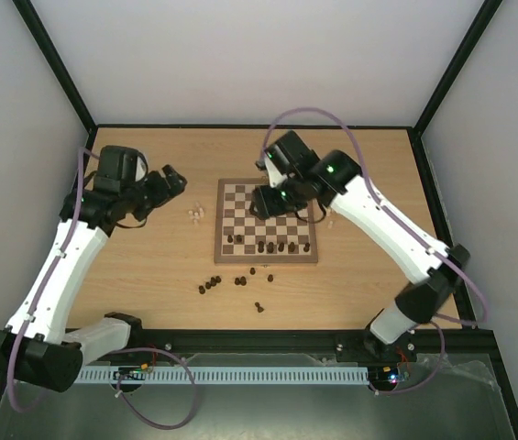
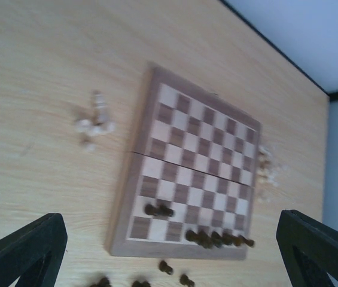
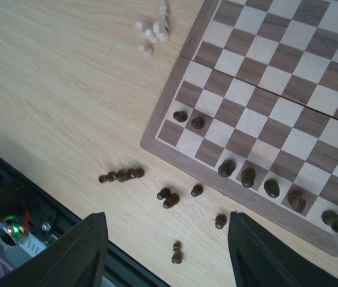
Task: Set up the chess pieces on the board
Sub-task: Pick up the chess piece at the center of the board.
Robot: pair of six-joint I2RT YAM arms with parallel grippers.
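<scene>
Centrally sits a chessboard (image 1: 266,222), the left gripper (image 1: 174,178) beside it and the right gripper (image 1: 268,201) over it, both with fingers spread and empty. Some dark pieces (image 3: 247,177) stand on its near rows, others lie beside it; tiny, light and probably tippy, they want a gentle mid-body pinch.

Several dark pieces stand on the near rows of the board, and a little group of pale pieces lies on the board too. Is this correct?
Not quite. The dark pieces do stand on the near rows of the board, but the little group of pale pieces lies on the tabletop beside the board, not on it. The right wrist view shows this.
</scene>
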